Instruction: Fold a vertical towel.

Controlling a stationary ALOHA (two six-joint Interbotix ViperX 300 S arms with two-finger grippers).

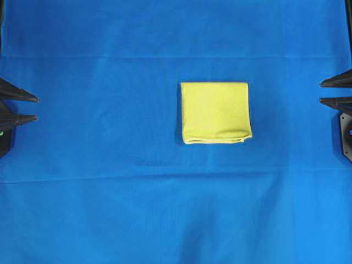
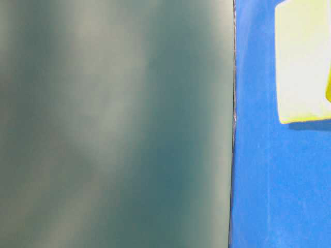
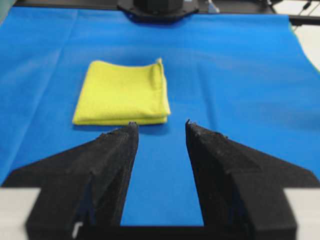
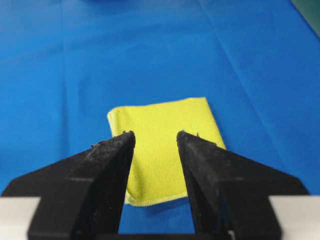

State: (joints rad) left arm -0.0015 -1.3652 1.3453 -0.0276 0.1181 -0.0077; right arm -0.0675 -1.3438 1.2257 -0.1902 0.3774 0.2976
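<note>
The yellow-green towel (image 1: 215,113) lies folded into a near-square stack on the blue cloth, right of centre, layered edges along its near side. It also shows in the left wrist view (image 3: 122,93), the right wrist view (image 4: 167,145) and the table-level view (image 2: 302,62). My left gripper (image 1: 36,108) is open and empty at the far left edge, well away from the towel; its jaws show apart in the left wrist view (image 3: 160,124). My right gripper (image 1: 321,92) is open and empty at the far right edge, jaws apart in the right wrist view (image 4: 155,133), short of the towel.
The large blue cloth (image 1: 110,181) covers the whole table, with faint fold creases. A blurred grey-green surface (image 2: 114,124) fills most of the table-level view. The other arm's black base (image 3: 159,7) stands at the far end of the left wrist view.
</note>
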